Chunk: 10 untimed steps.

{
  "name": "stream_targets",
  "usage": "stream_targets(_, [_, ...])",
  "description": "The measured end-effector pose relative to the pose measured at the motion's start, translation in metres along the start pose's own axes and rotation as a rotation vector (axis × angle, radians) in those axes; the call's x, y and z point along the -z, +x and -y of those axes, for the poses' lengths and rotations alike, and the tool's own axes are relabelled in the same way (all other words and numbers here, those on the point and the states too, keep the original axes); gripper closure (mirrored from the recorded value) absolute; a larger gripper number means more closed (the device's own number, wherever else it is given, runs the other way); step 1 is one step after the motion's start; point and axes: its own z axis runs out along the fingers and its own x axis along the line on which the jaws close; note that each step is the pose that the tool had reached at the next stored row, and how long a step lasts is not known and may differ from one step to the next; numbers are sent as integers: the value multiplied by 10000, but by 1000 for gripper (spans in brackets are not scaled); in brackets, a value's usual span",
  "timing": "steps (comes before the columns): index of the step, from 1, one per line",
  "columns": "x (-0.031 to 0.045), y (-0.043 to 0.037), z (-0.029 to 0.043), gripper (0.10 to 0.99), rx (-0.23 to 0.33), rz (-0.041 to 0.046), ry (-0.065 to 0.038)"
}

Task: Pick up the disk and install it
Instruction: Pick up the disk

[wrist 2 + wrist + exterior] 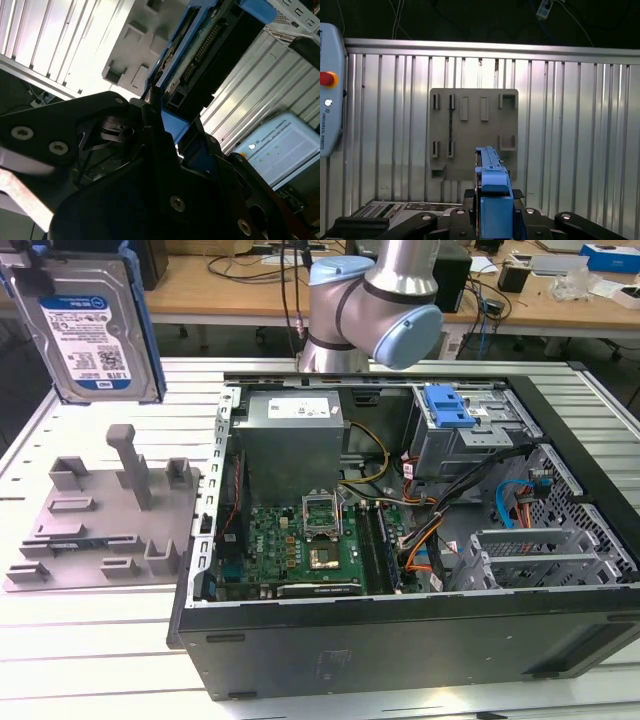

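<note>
The black gripper [493, 196] is clamped on the narrow edge of the flat silver hard disk with the blue plastic frame [489, 160]; its jaws seem to press the frame from both sides, though the contact lies in shadow in the second wrist view. Held by the edge, the disk hangs upright above the grey moulded plastic tray with upright posts [95, 525], probably to stay free of them. The open black computer case [400, 650] beside the tray does not hold it yet.

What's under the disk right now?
The grey tray on the slatted table, well below the raised disk. The disk's edge hides a strip of the tray.
</note>
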Motion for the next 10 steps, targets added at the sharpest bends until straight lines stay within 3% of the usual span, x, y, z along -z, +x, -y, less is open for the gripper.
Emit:
stream_targets(6, [1,134,263,718,-2,-1,-6])
stream_targets(9, [2,203,424,718,-2,0,-9])
stream_targets(10, [2,239,511,718,-2,1,-10])
